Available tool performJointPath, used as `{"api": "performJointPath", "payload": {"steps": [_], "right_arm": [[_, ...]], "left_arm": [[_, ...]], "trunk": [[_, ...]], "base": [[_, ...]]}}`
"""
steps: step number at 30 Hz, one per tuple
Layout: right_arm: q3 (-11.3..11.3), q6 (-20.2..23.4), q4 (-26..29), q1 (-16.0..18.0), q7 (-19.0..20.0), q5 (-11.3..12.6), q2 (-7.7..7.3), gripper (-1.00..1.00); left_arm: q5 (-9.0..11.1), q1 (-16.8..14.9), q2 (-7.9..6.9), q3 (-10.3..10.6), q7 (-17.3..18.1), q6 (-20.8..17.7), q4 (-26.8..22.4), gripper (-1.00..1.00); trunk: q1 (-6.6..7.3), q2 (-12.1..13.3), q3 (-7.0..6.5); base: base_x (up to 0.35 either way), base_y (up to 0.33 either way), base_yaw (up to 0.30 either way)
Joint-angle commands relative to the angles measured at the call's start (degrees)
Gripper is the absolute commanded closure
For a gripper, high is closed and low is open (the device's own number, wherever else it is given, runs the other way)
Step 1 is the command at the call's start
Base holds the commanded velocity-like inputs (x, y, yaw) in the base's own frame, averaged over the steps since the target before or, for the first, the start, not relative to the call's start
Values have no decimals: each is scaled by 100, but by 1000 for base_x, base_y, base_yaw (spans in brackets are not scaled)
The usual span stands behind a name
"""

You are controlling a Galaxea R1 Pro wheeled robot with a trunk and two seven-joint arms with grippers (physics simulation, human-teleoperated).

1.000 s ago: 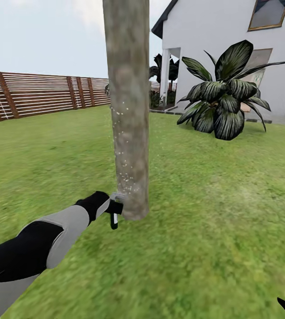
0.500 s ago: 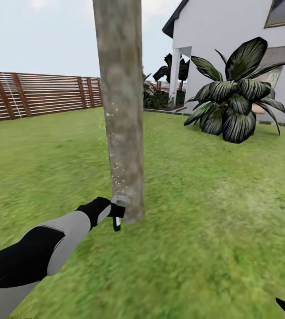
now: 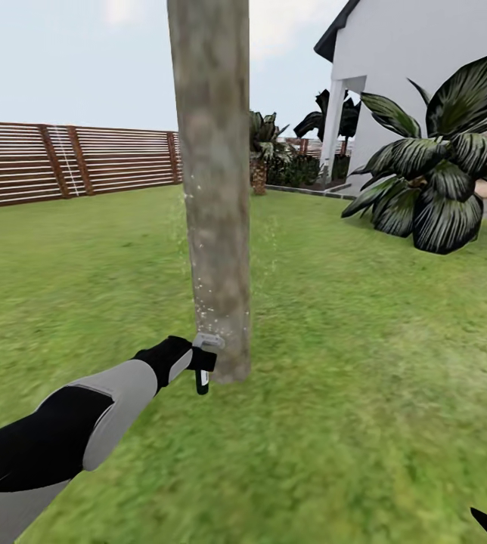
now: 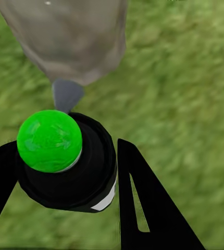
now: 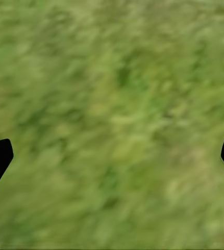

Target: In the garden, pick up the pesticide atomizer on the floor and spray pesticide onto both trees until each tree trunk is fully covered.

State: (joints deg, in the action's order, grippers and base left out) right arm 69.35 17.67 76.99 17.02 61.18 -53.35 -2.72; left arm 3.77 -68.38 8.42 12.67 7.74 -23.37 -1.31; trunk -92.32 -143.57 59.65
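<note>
Grey-brown tree trunk (image 3: 215,189) stands tall just past the left gripper (image 3: 196,360), which squeezes the pesticide atomizer (image 3: 202,368), nozzle toward its base. The right gripper's (image 5: 112,156) fingers are apart.

Tree trunk (image 3: 215,189): rough-looking mottled grey-brown bark, matt, speckled with pale droplets low down. Lawn (image 3: 364,363): matt, blurry grass texture. Fence (image 3: 69,162): brown wooden slats. Atomizer (image 4: 70,161): black body like smooth plastic, glossy green cap, pale translucent nozzle. Left gripper (image 3: 190,361) fingers (image 4: 148,208): flat matt black. House wall (image 3: 417,45): smooth white. Broad-leaved plant (image 3: 440,174): glossy dark striped leaves.
</note>
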Motion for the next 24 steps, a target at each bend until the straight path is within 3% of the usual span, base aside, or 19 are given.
{"api": "performJointPath", "payload": {"steps": [1, 15, 24], "right_arm": [[0, 0, 1, 1, 0, 0, 0, -100], [0, 0, 1, 0, 8, 0, 0, -100], [0, 0, 0, 2, 1, 0, 0, -100]], "left_arm": [[1, 0, 1, -1, -1, 0, -1, 100], [1, 0, 2, -1, -8, 0, -1, 100], [1, 0, 2, -1, -9, -1, -1, 100]], "trunk": [[0, 0, 0], [0, 0, 0], [0, 0, 0]], "base": [[0, -331, 251], [34, -337, 247], [25, -341, 168]]}}
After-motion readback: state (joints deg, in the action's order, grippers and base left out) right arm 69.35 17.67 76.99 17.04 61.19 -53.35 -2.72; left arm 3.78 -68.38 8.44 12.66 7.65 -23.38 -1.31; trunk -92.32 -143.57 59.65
